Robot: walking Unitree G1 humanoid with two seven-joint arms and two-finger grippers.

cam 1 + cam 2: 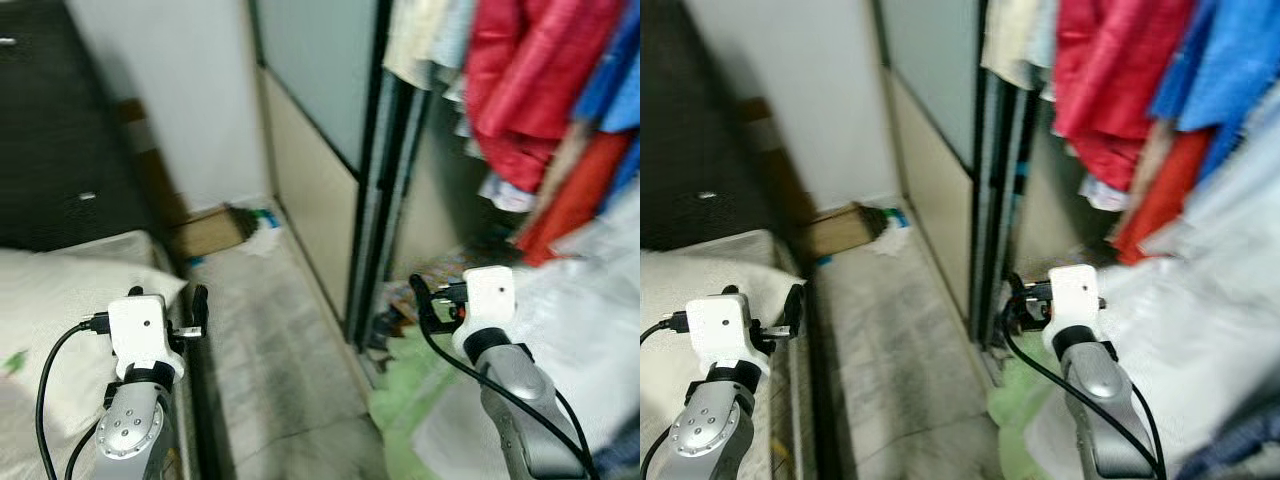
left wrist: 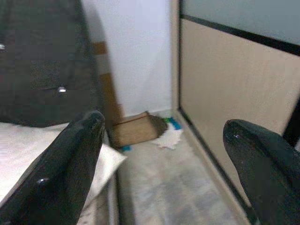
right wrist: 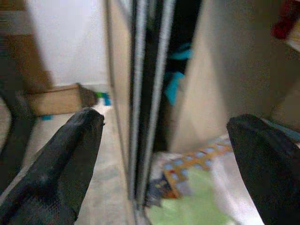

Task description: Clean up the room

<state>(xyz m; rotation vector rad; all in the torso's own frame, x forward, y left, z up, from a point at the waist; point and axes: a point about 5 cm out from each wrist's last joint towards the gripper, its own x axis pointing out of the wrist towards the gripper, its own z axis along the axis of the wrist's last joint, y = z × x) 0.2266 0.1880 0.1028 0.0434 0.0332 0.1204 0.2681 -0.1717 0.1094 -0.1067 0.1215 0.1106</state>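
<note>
The left gripper (image 2: 159, 154) and the right gripper (image 3: 164, 159) are both raised with fingers spread wide and nothing between them — this looks like an approach, not a grasp. Ahead, at the far end of the grey floor strip (image 1: 270, 340), a flattened brown cardboard box (image 1: 205, 232) and crumpled white paper with green-blue scraps (image 1: 262, 232) lie against the white wall. Best to walk closer between the cream-covered bed (image 1: 50, 300) and the sliding wardrobe door (image 1: 310, 180) before bending — the litter is well out of reach.

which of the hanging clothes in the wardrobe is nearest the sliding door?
The pale cream garment, at the end of the row beside the sliding door. The red jacket hangs next to it, and the blue garment farther along.
</note>
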